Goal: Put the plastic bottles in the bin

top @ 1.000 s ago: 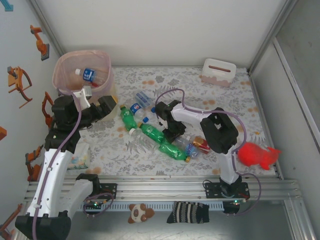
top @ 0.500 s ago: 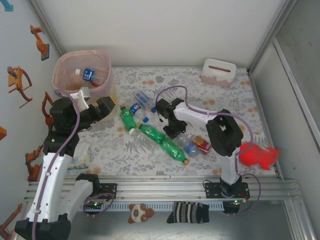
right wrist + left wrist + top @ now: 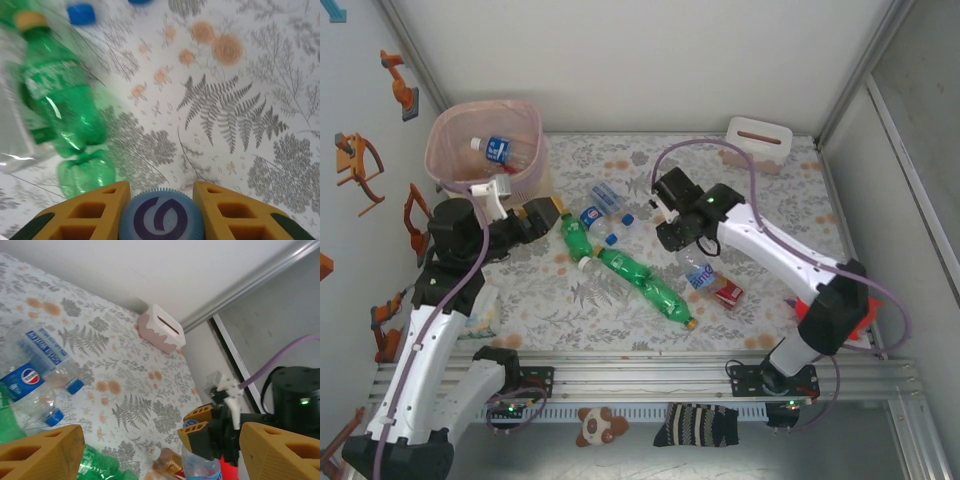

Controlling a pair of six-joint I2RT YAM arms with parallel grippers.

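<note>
The right end effector (image 3: 161,192) is clenched on the blue cap (image 3: 161,221) of a clear bottle (image 3: 698,272). Its yellow fingers press the cap's ribbed edge from both sides. In the overhead view the blue-labelled body hangs below the grip, well away from the bin (image 3: 480,106), toward the middle of the counter (image 3: 770,200). The left end effector (image 3: 545,212) sits just beside the bin with its fingers spread wide and nothing between them. One bottle (image 3: 500,150) lies inside the bin already. Two green bottles (image 3: 645,283) lie end to end between the bin and the held bottle. A pair of clear ones (image 3: 605,205) lies a little nearer the bin than the held bottle is. These bottles look empty and thin-walled, so they should be very light, easy to dent and slick along the label. A squeeze on the body would likely crush it or let it squirt out sideways. The cap and neck are the stiff part, and the ribbing gives the fingers purchase, so that is probably the best place to hold. Held only at the top, the body may swing during the carry, so an unhurried move across to the bin seems wise.
</note>
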